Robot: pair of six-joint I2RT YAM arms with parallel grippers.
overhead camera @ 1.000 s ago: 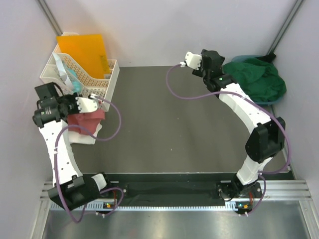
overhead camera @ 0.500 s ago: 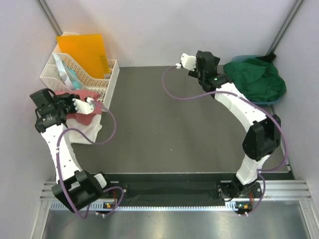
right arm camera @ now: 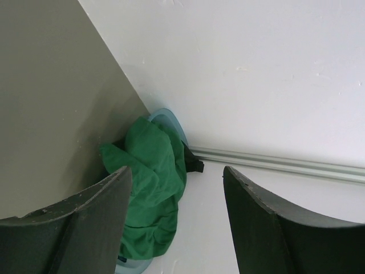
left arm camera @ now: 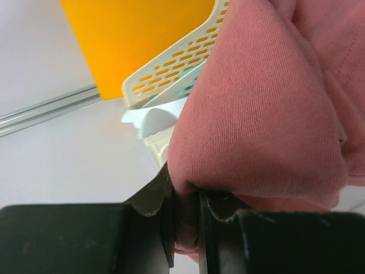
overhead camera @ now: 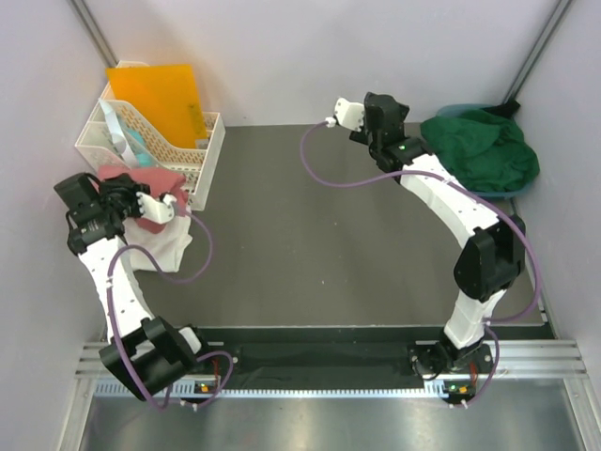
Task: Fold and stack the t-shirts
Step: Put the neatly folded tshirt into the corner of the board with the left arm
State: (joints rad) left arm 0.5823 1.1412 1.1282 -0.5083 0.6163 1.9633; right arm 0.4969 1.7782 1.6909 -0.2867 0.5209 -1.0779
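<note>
My left gripper (overhead camera: 141,191) is shut on the salmon-pink t-shirt (overhead camera: 150,183) and holds it bunched at the far left, next to the basket. In the left wrist view the pink cloth (left arm camera: 268,108) is pinched between the jaws (left arm camera: 185,228). A white t-shirt (overhead camera: 167,246) lies on the table below it. The dark green t-shirt (overhead camera: 484,150) is heaped at the back right; it also shows in the right wrist view (right arm camera: 151,194). My right gripper (overhead camera: 376,117) is open and empty, high at the back, left of the green shirt.
A white lattice basket (overhead camera: 192,155) with an orange folder (overhead camera: 160,94) stands at the back left, against my left gripper. A blue bowl rim (overhead camera: 451,111) shows under the green shirt. White walls enclose the dark table (overhead camera: 319,244).
My left gripper has moved only a little with the pink shirt, bunching it near the basket. My right gripper has drifted left, away from the green shirt.
</note>
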